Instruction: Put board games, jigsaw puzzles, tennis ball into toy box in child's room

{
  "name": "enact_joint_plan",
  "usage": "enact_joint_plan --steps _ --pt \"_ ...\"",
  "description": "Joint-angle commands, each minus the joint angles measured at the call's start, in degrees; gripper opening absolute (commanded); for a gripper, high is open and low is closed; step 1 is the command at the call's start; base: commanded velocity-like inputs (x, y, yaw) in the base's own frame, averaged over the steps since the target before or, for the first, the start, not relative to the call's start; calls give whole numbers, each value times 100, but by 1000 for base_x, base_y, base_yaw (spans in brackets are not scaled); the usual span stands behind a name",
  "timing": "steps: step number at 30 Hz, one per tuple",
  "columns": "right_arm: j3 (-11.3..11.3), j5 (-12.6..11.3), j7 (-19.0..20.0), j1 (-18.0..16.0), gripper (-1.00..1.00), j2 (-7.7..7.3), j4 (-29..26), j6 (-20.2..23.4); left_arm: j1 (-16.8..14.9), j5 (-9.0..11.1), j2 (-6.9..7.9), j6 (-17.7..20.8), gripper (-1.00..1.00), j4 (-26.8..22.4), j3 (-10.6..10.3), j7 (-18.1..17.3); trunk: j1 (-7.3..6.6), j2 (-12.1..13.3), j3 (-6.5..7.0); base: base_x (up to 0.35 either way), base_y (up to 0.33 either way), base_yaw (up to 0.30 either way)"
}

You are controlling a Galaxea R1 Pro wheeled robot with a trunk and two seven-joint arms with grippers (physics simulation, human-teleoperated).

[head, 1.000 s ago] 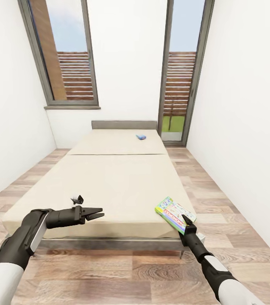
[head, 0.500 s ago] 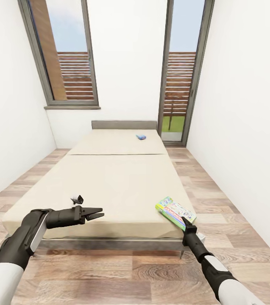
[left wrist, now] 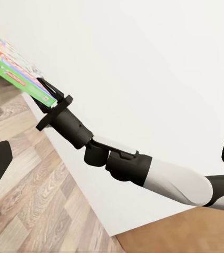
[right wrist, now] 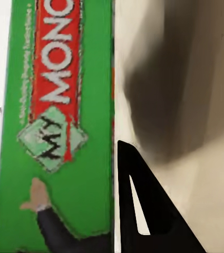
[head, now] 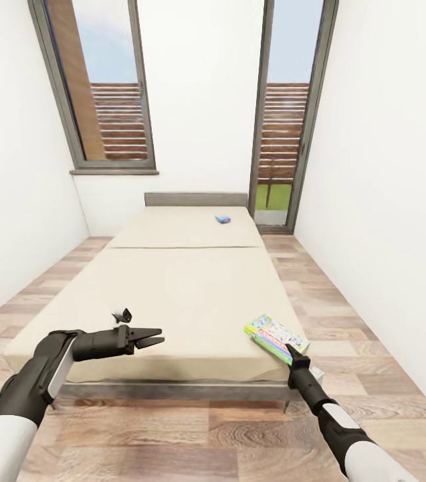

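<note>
Green-edged board game (head: pixel 276 337) at bed (head: pixel 172 288) corner, seemingly clasped by right tool (head: pixel 291 351); left tool (head: pixel 156 337) parted, well apart.

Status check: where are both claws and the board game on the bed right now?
Right claw at board game on bed corner, grip unconfirmed. Left claw open, empty, over bed's near edge. Second small blue item far up the bed.

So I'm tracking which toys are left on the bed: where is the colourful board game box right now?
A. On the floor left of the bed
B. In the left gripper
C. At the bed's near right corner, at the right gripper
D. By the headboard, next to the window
C: the board game sits at the bed's near right corner, with the right gripper at its edge.
</note>
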Motion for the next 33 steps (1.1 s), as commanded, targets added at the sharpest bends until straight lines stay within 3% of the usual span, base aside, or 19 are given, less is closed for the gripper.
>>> enact_joint_plan --steps 1,16,22,25,29,31,32,33 --pt "-16 -35 11 -3 -100 0 -1 48 -2 7 2 60 100 -1 -3 -13 -24 39 13 0 0 0" --pt "36 9 -32 -10 -100 -48 -62 66 -3 -2 2 53 100 -1 -8 -13 -353 641 282 0 0 0" --pt "141 325 -23 -12 -100 -154 -68 124 -3 -9 2 52 100 -1 -13 -9 -485 882 390 0 0 0" --pt "198 459 2 -12 -100 -209 -79 406 -4 -16 2 52 100 -1 -13 -6 -551 1002 444 0 0 0" --pt "517 538 30 -12 -100 -231 -86 677 -5 -19 8 51 100 -1 -13 -5 -638 1162 516 0 0 0" --pt "779 598 33 -12 -100 -245 -104 729 -7 -23 15 50 100 -1 -10 -5 -682 1243 551 0 0 0" --pt "1042 658 38 -12 -100 -281 -176 754 -9 -29 21 47 100 -1 -7 -5 -704 1283 569 0 0 0" --pt "1120 671 40 -12 -100 -295 -208 761 -9 -30 24 46 100 -1 -7 -3 -726 1323 587 0 0 0"
